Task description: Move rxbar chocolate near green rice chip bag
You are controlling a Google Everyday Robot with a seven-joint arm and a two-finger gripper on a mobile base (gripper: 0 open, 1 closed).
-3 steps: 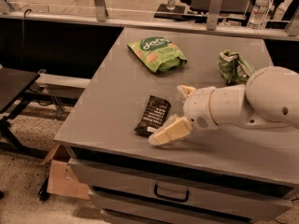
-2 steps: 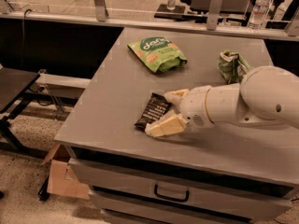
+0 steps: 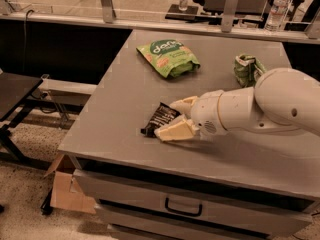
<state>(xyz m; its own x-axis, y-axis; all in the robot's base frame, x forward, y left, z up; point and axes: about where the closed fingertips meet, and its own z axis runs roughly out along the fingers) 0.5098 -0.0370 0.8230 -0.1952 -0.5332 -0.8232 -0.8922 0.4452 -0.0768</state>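
Note:
The rxbar chocolate [image 3: 158, 119], a black wrapper bar with white text, lies flat on the grey table [image 3: 110, 114] near its front left. My gripper [image 3: 178, 117] comes in from the right at table level. Its two cream fingers [image 3: 175, 130] are apart and stand on either side of the bar's right end. The green rice chip bag [image 3: 169, 58], bright light green with white lettering, lies flat farther back on the table, well apart from the bar and the gripper.
A darker green, wrinkled bag [image 3: 247, 69] sits at the back right, just beyond my white arm [image 3: 280, 104]. Water bottles [image 3: 278, 4] stand on the ledge behind. A cardboard box [image 3: 62, 189] is on the floor at front left. Drawers [image 3: 182, 208] run below the table front.
My gripper has moved left along the table toward the bar, and its fingers now flank the bar's right end. The bar has shifted and turned slightly; both bags have not moved.

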